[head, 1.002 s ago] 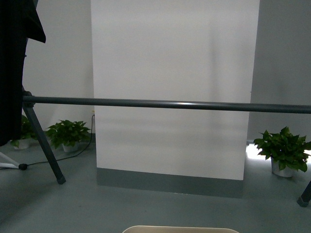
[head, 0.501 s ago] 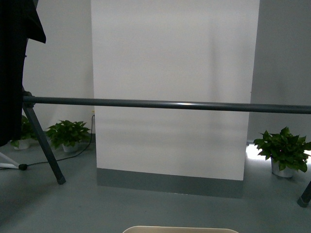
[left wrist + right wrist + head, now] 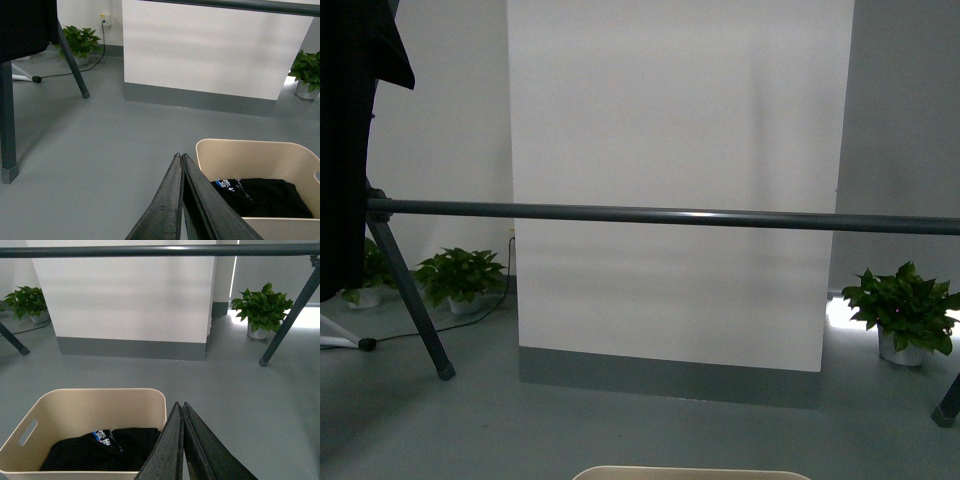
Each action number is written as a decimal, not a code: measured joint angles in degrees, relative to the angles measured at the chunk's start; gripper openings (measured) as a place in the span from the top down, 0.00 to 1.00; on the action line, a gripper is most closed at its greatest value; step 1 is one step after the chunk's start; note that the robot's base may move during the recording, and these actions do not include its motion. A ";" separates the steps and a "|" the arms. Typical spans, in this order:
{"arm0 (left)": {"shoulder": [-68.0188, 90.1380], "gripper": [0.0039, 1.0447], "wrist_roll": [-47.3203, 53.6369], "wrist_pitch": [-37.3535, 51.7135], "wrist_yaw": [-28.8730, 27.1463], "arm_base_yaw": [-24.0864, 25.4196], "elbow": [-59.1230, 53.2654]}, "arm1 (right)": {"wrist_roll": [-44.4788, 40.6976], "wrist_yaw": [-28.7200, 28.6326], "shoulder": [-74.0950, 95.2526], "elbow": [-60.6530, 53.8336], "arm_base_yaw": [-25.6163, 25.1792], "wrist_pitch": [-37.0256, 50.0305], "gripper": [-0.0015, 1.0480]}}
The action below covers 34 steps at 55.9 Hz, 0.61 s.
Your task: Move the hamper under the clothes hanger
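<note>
The left tool is showing in its wrist view with both dark fingers pressed flat together along their length, clenched on nothing, and it is hanging in the air above the grey floor, just beside the hamper. The right tool is looking the same in its own wrist view: fingers clenched against each other, empty, sitting just off the hamper's other side. Neither tool is touching the rim in these views.

The hamper is sitting upright on the floor between the two tools, its open mouth facing up. Its long axis is running from side to side across the robot's front, with one handle slot showing in an end wall. Dark clothing with a blue and white print is lying in the bottom. In the front view only a sliver of the beige rim is peeking up at the lower edge.

Beyond it, the clothes hanger's long bar is running level from side to side, parallel to the hamper's long side, on angled legs. A black garment is hanging at its left end. The hamper is not yet lying beneath the bar. Potted plants are standing by the white panel behind.
</note>
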 joint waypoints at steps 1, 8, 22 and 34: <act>-0.66 0.97 0.00 -0.61 0.00 0.00 -0.02 | 0.00 0.00 -0.68 0.00 0.00 -0.63 0.98; -4.57 0.97 0.00 -4.31 -0.02 0.00 -0.02 | 0.00 0.00 -4.87 0.00 0.00 -4.57 0.98; -10.58 0.97 0.00 -10.21 0.00 0.00 -0.02 | 0.00 0.00 -11.19 0.00 0.00 -10.64 0.98; -14.64 0.97 0.00 -14.25 0.00 0.00 -0.02 | 0.00 0.00 -15.67 0.00 0.00 -15.06 0.98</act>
